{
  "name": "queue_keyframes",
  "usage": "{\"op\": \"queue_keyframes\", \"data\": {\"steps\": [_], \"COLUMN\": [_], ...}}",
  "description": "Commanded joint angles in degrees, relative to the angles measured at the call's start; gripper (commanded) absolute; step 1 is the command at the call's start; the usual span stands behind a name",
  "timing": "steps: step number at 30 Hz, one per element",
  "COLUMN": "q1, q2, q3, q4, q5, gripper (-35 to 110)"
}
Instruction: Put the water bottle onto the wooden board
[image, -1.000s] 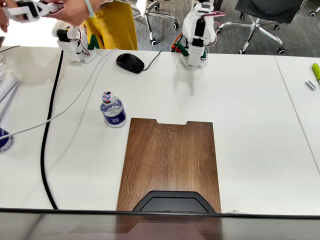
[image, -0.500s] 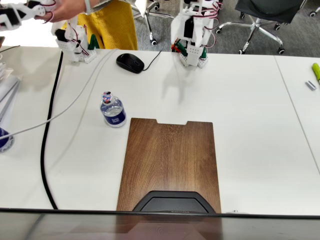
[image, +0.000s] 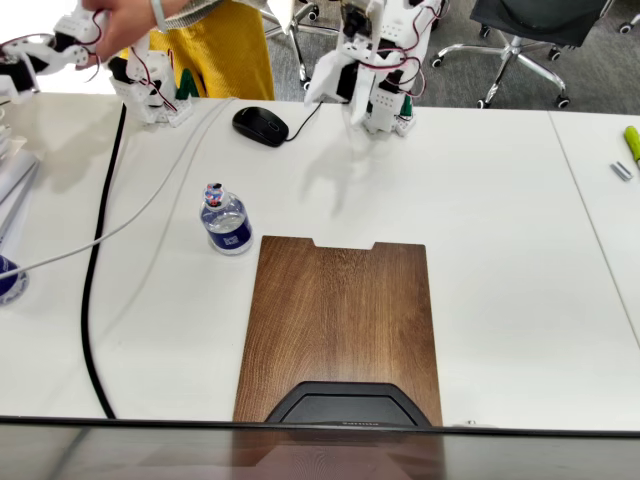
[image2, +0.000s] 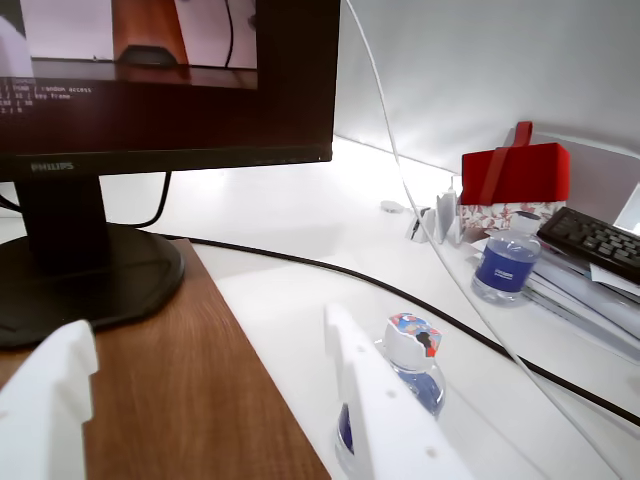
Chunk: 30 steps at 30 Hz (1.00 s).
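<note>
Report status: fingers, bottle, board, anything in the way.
Gripper open, empty, up near the arm base. Water bottle upright on the table, just left of the wooden board in the fixed view. Monitor base sits on the board's near end.

White surface (image: 500, 220) carrying a black computer mouse (image: 260, 126), a thick black cable (image: 92, 300) and a thin grey cable (image: 130, 215) running beside it. Monitor base (image2: 80, 280) resting on the near end. Red box (image2: 515, 172), second bottle (image2: 505, 262) and keyboard (image2: 595, 242) farther off.
</note>
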Motion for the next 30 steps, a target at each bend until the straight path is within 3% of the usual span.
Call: {"op": "queue_keyframes", "data": {"steps": [1,11,30], "q1": [2.1,5.7,11.4], "q2": [-0.6,-9.8,-25.9], "q3": [2.1,1.9,-7.2], "q4": [-4.5,-13.7,-18.8], "q5": [-2.4,-4.8,-6.5], "gripper": [31,33,42]}}
